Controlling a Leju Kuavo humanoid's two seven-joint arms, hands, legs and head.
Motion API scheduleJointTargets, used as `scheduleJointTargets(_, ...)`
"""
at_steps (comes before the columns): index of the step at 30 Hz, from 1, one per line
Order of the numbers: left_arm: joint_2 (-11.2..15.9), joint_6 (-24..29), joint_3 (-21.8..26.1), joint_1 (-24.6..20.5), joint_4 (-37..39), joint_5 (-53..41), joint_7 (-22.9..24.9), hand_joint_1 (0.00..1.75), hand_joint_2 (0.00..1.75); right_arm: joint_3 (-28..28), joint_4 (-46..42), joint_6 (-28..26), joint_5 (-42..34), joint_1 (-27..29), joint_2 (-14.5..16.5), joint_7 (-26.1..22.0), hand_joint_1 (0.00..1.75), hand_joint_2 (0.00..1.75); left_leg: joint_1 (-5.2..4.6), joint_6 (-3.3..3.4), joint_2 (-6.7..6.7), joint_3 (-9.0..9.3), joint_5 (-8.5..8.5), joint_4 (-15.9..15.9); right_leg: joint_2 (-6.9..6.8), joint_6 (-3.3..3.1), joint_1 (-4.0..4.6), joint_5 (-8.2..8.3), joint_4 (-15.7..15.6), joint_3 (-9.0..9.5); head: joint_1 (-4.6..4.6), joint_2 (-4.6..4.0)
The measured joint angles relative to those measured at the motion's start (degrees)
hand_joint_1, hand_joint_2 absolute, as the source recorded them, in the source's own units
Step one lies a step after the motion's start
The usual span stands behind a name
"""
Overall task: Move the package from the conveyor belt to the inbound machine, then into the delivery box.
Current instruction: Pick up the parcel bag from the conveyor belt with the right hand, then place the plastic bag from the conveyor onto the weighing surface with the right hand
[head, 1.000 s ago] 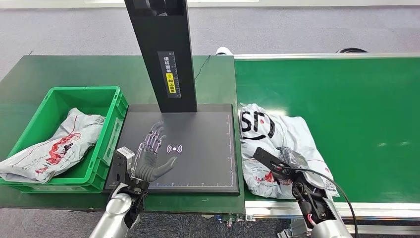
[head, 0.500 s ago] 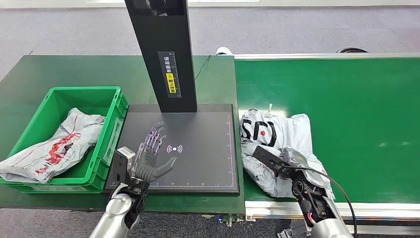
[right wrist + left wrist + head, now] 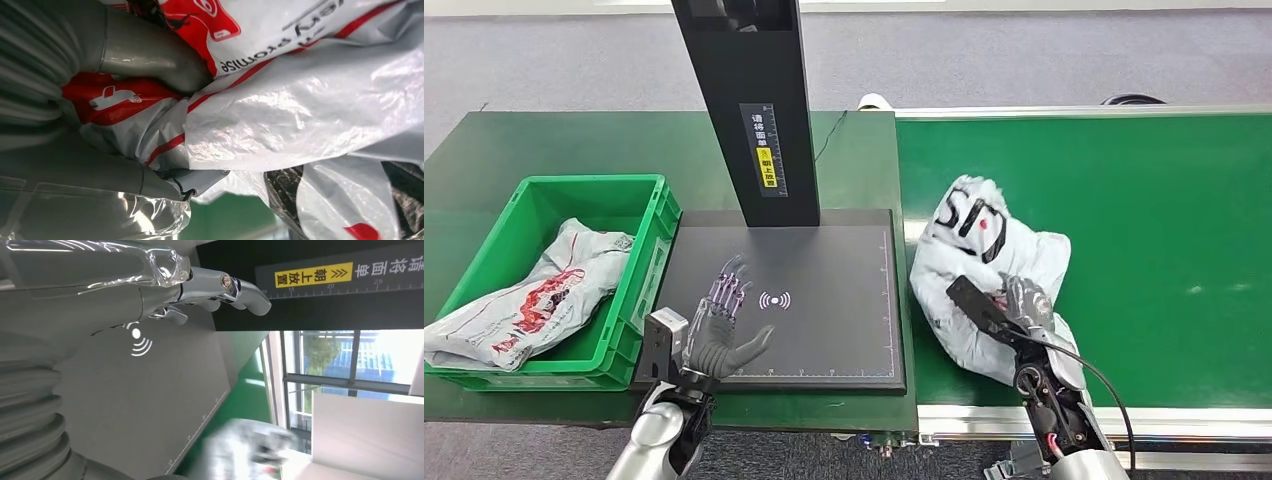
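On the near left part of the conveyor belt (image 3: 1124, 200), just beside the dark scanning plate (image 3: 824, 260), we see the package (image 3: 979, 255), a soft white bag with black and red print, bunched up and rising off the green surface instead of lying flat. Our right hand (image 3: 1024, 305) is clamped on its near end: the right wrist view shows a grey thumb and fingers (image 3: 150, 55) sunk into the crumpled plastic, which we judge explains the bunching, since a limp bag gathers where it is squeezed. The far end with the black lettering stands highest, so we take it that the bag is being lifted for the short trip left onto the plate. Our left hand (image 3: 724, 325) hovers over the near left part of that plate with its fingers spread and nothing in them, close to the white wireless mark (image 3: 775, 300); we judge it waits there to receive or steady the bag under the black column (image 3: 754, 110). Further left, the green box (image 3: 639, 280) already holds another printed bag (image 3: 534, 295), leaning with its near end over the rim, and is the last stop.
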Motion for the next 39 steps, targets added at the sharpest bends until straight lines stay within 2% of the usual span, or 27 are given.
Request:
scheduleJointTargets(7, 0.25, -0.01, 0.4, 0.78, -1.22, 0.68, -1.01, 0.0, 1.75, -3.61, -13.8, -11.08, -10.43, 3.72, 2.38, -11.85, 1.75, 1.75, 0.01, 0.0, -0.03, -0.02, 0.0, -0.01, -0.02, 0.0, 0.01, -0.01, 0.0, -0.03, 0.0, 0.0)
scheduleJointTargets(10, 0.27, -0.01, 0.41, 0.76, -1.23, 0.9, -1.42, 0.0, 1.75, -4.55, -18.97, -14.36, -13.02, 5.57, 3.27, -15.09, 1.75, 1.75, 0.0, 0.0, -0.02, -0.02, 0.0, -0.01, -0.01, 0.01, 0.0, -0.01, 0.0, -0.03, 0.01, 0.0)
scheduleJointTargets(18, 0.31, 0.08, 0.41, 0.75, -1.26, 1.01, -1.67, 0.0, 1.75, -5.59, -26.84, -16.08, -14.95, 8.29, 4.19, -17.14, 1.75, 1.75, 0.0, 0.0, -0.01, -0.02, 0.0, 0.0, -0.01, 0.0, 0.0, 0.0, 0.0, -0.02, -0.01, 0.0)
scheduleJointTargets(21, 0.32, 0.91, 0.4, 0.75, -1.44, 0.97, -2.79, 0.0, 1.75, -5.71, -28.37, -16.47, -17.44, 8.91, 4.43, -19.79, 1.75, 1.75, 0.0, 0.0, -0.01, -0.01, 0.0, -0.01, 0.0, 0.0, 0.0, 0.0, 0.0, -0.03, 0.0, 0.0)
scheduleJointTargets(23, 0.33, 2.15, 0.42, 0.73, -1.87, 0.89, -4.15, 0.0, 1.75, -5.72, -29.75, -14.31, -20.97, 9.43, 4.6, -22.23, 1.75, 1.75, 0.0, 0.0, -0.01, -0.02, 0.0, -0.01, 0.0, 0.0, 0.01, -0.01, 0.0, -0.03, 0.0, 0.0)
scheduleJointTargets(26, 0.36, 3.76, 0.51, 0.61, -2.79, 1.03, -6.24, 0.0, 1.75, -4.83, -31.59, -5.38, -26.77, 9.9, 4.66, -24.53, 1.75, 1.75, 0.0, -0.01, 0.02, -0.03, -0.01, -0.02, 0.02, 0.0, 0.01, -0.01, 0.0, -0.03, 0.0, 0.0)
scheduleJointTargets(29, 0.39, 4.59, 0.63, 0.27, -3.59, 1.73, -7.6, 0.0, 1.75, -2.5, -32.36, 1.9, -28.53, 9.87, 4.61, -25.3, 1.75, 1.75, 0.01, 0.0, 0.01, -0.02, 0.0, -0.02, 0.01, 0.0, 0.01, -0.01, 0.0, -0.03, 0.01, 0.0)
scheduleJointTargets(36, 0.44, 4.92, 0.71, -0.01, -4.15, 2.19, -8.03, 0.0, 1.75, 0.29, -32.63, 4.19, -28.7, 9.77, 4.45, -25.68, 1.75, 1.75, -0.01, 0.0, 0.0, -0.03, 0.0, -0.01, 0.0, 0.01, 0.0, -0.01, 0.0, 0.0, 0.01, 0.0)
scheduleJointTargets(39, 0.49, 5.34, 0.71, -0.12, -4.19, 2.55, -8.72, 0.0, 1.75, 1.86, -32.63, 7.86, -27.08, 9.54, 3.99, -27.41, 1.75, 1.75, -0.01, 0.0, 0.0, -0.03, 0.0, -0.01, 0.0, 0.01, 0.0, -0.01, 0.0, -0.02, 0.01, 0.0)
